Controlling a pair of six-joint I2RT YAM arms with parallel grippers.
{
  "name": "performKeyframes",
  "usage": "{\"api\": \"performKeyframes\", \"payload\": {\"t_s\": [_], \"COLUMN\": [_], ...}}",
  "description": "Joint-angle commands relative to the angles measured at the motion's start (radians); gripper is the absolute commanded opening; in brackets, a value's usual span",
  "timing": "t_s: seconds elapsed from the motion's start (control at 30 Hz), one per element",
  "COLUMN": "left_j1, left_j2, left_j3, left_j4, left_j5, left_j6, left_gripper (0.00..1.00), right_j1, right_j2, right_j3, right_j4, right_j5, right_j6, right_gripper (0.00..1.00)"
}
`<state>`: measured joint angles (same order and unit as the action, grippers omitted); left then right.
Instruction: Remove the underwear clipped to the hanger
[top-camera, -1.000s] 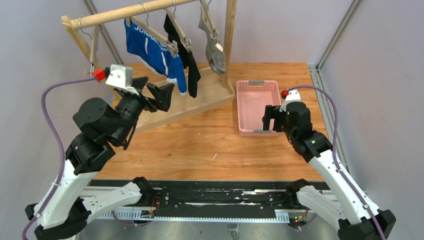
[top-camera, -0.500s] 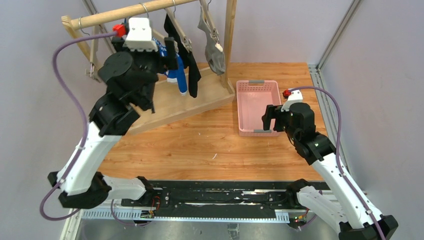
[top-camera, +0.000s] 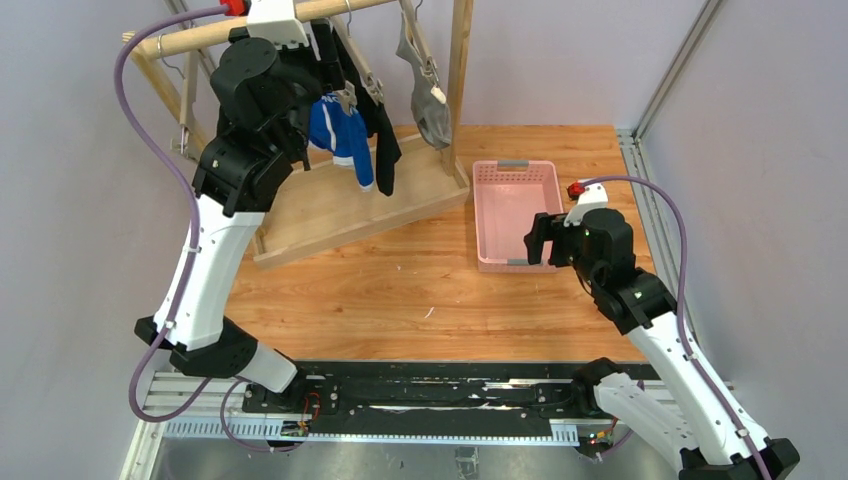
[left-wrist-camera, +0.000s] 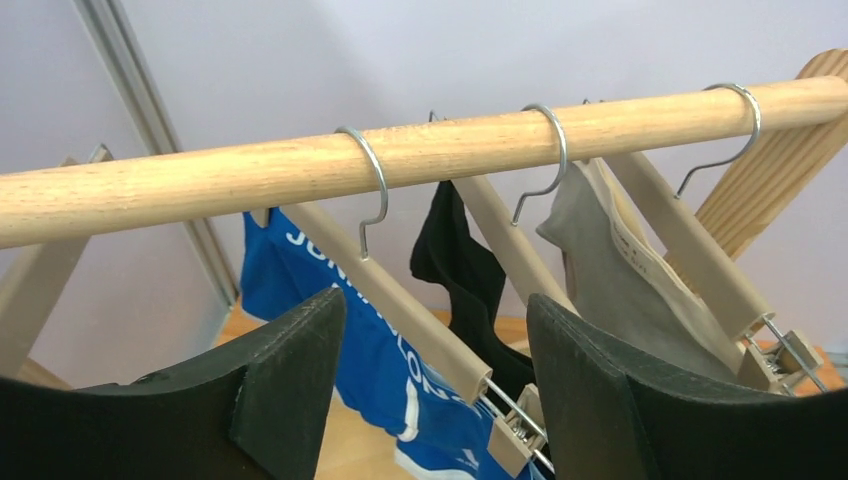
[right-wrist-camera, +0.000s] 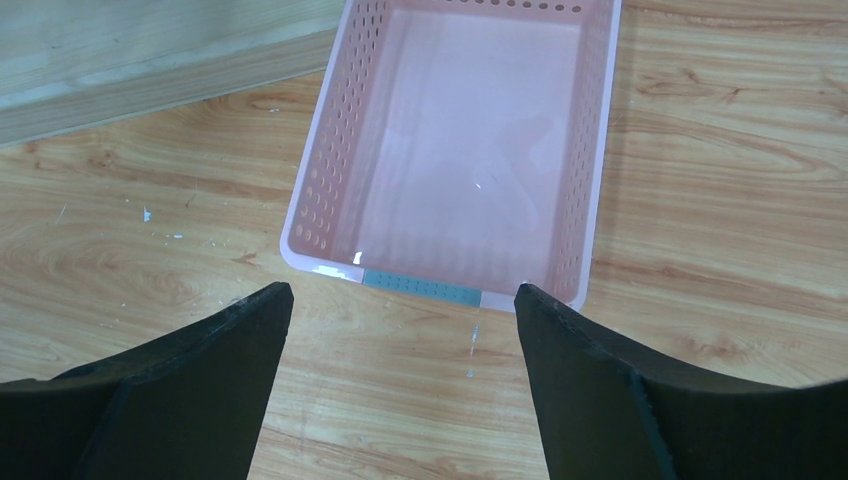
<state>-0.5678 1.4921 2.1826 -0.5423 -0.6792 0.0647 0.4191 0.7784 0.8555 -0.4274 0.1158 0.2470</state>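
Three pieces of underwear hang clipped to wooden hangers on a wooden rod (top-camera: 200, 35): royal blue (top-camera: 340, 135), black (top-camera: 385, 150) and grey (top-camera: 430, 110). My left gripper (top-camera: 322, 50) is open, raised to the rod just in front of the blue one's hanger. In the left wrist view the open gripper (left-wrist-camera: 435, 300) frames that hanger's arm (left-wrist-camera: 410, 320) and its clip (left-wrist-camera: 510, 440). The blue underwear (left-wrist-camera: 370, 370) hangs below, with black (left-wrist-camera: 460, 270) and grey (left-wrist-camera: 610, 290) to its right. My right gripper (top-camera: 535, 235) is open and empty, well above the table at the basket's near end.
A pink perforated basket (top-camera: 515, 165) sits right of the rack; the right wrist view shows its near rim (right-wrist-camera: 420, 285) between my open fingers (right-wrist-camera: 230, 350). The rack's wooden base (top-camera: 330, 215) and upright post (top-camera: 460, 80) stand at the back left.
My left arm has moved over and a little up to the rod, in front of the blue underwear's hanger, gripper still open. The right arm has barely moved.
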Motion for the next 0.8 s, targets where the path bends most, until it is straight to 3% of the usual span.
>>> {"api": "performKeyframes", "payload": {"t_s": [0.0, 0.47, 0.77], "left_j1": [0.053, 0.236, 0.267], "left_j2": [-0.015, 0.018, 0.1], "left_j3": [0.005, -0.036, 0.046], "left_j4": [-0.025, -0.056, -0.1], "left_j5": [0.092, 0.414, 0.501], "left_j6": [-0.104, -0.352, -0.384], "left_gripper": [0.73, 0.64, 0.63], "right_j1": [0.017, 0.017, 0.018], "right_j2": [-0.006, -0.002, 0.025], "right_j3": [0.004, -0.029, -0.044], "right_j4": [-0.016, 0.015, 0.047], "right_j5": [-0.01, -0.045, -0.061], "right_j6": [0.01, 0.028, 0.03], "right_gripper": [0.84, 0.83, 0.83]}}
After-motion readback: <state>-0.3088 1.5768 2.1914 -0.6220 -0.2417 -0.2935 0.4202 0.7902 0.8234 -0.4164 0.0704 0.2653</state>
